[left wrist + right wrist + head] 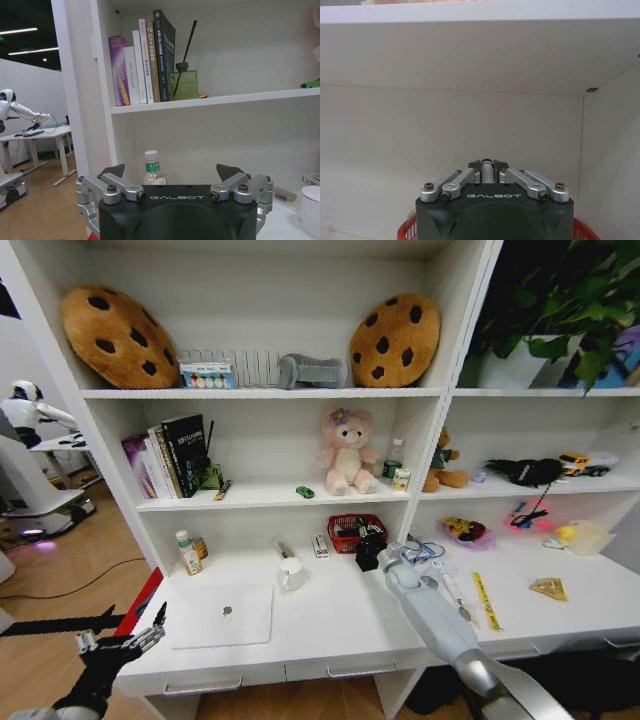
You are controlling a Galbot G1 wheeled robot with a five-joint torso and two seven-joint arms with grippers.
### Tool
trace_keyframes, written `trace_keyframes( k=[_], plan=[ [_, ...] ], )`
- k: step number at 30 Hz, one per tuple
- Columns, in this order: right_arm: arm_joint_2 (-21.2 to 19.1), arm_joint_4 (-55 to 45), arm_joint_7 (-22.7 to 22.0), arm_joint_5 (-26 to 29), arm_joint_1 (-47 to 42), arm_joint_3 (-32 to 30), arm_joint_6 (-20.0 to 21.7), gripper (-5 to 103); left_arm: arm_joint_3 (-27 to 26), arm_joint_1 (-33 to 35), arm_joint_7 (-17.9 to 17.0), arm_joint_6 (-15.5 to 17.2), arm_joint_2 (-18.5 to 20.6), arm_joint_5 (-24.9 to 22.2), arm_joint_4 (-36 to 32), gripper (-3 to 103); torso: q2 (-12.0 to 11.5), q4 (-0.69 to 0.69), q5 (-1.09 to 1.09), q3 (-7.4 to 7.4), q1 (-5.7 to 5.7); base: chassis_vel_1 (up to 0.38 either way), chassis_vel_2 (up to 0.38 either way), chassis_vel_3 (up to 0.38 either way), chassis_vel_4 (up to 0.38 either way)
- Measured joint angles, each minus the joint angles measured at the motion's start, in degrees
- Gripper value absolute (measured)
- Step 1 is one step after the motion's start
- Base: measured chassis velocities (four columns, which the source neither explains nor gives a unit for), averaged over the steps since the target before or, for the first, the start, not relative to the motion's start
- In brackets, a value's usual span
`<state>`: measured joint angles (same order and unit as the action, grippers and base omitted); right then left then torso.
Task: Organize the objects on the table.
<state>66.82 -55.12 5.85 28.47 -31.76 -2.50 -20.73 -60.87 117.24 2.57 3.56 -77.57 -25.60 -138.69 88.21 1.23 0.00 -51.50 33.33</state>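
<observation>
My right gripper (368,552) is clamped on a slim silver object (487,174) above the red basket (346,533) at the back of the white desk (340,625). My left gripper (118,644) hangs with fingers spread off the desk's left front corner, near the silver laptop (222,615); the white mug (291,573) stands just beyond it.
</observation>
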Motion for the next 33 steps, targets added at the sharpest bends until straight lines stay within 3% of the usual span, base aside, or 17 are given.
trace_keyframes(
  k=[6,8,11,12,14,16,18,19,20,21,23,27,29,33],
  plan=[
    [-0.51,0.21,-0.33,-0.16,0.3,-0.53,-0.07,9,0.0,0.0,0.0,0.0,0.0,0.0,0.0,100,0.01,0.01,0.0,0.0,0.0,0.0,0.0,0.0,0.0],
    [-0.57,0.21,-0.34,-0.16,0.31,-0.58,-0.06,13,0.0,0.0,0.0,0.0,0.0,0.0,0.0,100,0.01,0.01,0.0,0.0,0.0,0.0,0.0,0.0,0.0],
    [-0.8,0.09,-0.3,-0.54,0.29,-1.03,0.48,29,0.0,0.0,0.0,0.0,0.0,0.0,0.0,100,0.01,0.02,0.0,0.0,0.0,0.0,0.0,0.0,0.0],
    [-0.8,0.09,-0.3,-0.54,0.29,-1.03,0.48,29,0.0,0.0,0.0,0.0,0.0,0.0,0.0,100,0.01,0.02,0.0,0.0,0.0,0.0,0.0,0.0,0.0],
    [-0.65,0.09,-0.47,-0.72,0.26,-1.26,0.63,39,0.0,0.0,0.0,0.0,0.0,0.0,0.0,100,0.01,0.01,0.0,0.0,0.0,0.0,0.0,0.0,0.0],
    [-0.66,0.05,-0.58,-0.75,0.22,-1.31,0.68,39,0.0,0.0,0.0,0.0,0.0,0.0,0.0,100,0.01,0.0,0.0,0.0,0.0,0.0,0.0,0.0,0.0],
    [-1.06,-0.94,-0.81,-0.74,-0.16,-1.67,0.88,50,0.0,0.0,0.0,0.0,0.0,0.0,0.0,100,0.01,0.0,0.0,0.0,0.0,0.0,0.0,0.0,0.0],
    [-1.06,-0.94,-0.81,-0.74,-0.16,-1.67,0.88,50,0.0,0.0,0.0,0.0,0.0,0.0,0.0,100,0.01,0.0,0.0,0.0,0.0,0.0,0.0,0.0,0.0],
    [-1.89,-3.03,-0.91,-0.49,-0.98,-2.25,1.57,61,0.0,0.0,0.0,0.0,0.0,0.0,0.0,100,0.01,0.0,0.0,0.0,0.0,0.0,0.0,0.0,0.0],
    [-1.89,-3.03,-0.91,-0.49,-0.98,-2.25,1.57,61,0.0,0.0,0.0,0.0,0.0,0.0,0.0,100,0.01,0.0,0.0,0.0,0.0,0.0,0.0,0.0,0.0],
    [-4.51,-11.07,-1.16,0.9,-4.51,-4.08,4.76,72,0.0,0.0,0.0,0.0,0.0,0.0,0.0,100,0.0,0.01,0.0,0.0,0.0,0.0,0.0,0.0,0.0],
    [-7.02,-20.63,-2.38,2.84,-9.54,-5.78,8.28,83,0.0,0.0,0.01,0.0,0.0,0.0,0.0,100,0.01,0.0,-0.01,0.01,0.0,0.0,0.0,0.0,0.0],
    [-9.19,-29.92,-4.43,3.68,-17.02,-7.84,11.45,93,0.0,0.0,-0.01,0.0,0.0,0.0,0.0,100,0.01,0.02,0.02,0.01,0.0,0.0,0.0,0.0,0.0],
    [-10.36,-39.83,-7.63,3.59,-25.29,-10.9,14.39,99,0.0,0.0,0.0,0.01,0.0,0.0,0.0,100,0.01,0.02,-0.01,0.01,0.0,0.0,0.0,0.0,0.0]
  ],
)
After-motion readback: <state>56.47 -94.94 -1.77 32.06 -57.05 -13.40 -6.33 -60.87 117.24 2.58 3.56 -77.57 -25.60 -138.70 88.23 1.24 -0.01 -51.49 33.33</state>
